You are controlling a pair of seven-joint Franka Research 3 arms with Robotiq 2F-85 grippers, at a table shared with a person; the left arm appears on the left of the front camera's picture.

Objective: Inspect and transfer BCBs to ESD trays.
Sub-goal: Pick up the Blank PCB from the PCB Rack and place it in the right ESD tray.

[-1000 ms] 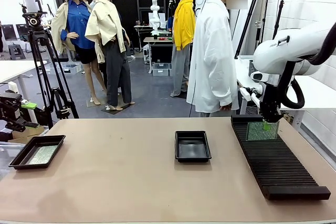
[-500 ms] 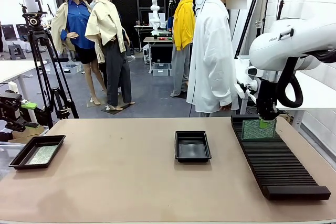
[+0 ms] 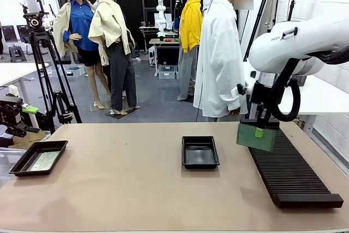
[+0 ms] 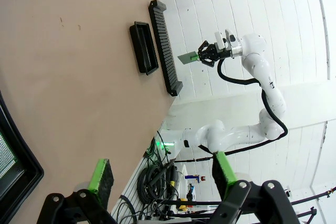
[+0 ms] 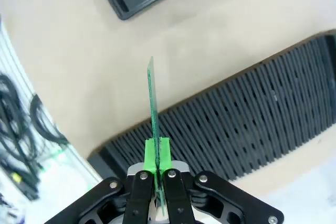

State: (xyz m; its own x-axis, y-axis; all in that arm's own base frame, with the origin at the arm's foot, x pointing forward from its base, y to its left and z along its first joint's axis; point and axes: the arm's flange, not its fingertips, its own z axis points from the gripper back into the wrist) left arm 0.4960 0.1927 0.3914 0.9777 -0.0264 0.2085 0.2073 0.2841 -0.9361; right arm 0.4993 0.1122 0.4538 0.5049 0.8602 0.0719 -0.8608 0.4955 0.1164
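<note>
Right wrist view: your right pincer clamps only one edge of the BCB, so it could twist loose and clip the rack beneath the pincer.

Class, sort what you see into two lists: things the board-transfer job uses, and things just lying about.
Job in hand: BCB in the right claw; empty ESD tray mid-table; left-edge ESD tray holding a second BCB; slotted rack.

Lying about: camera tripod.
</note>
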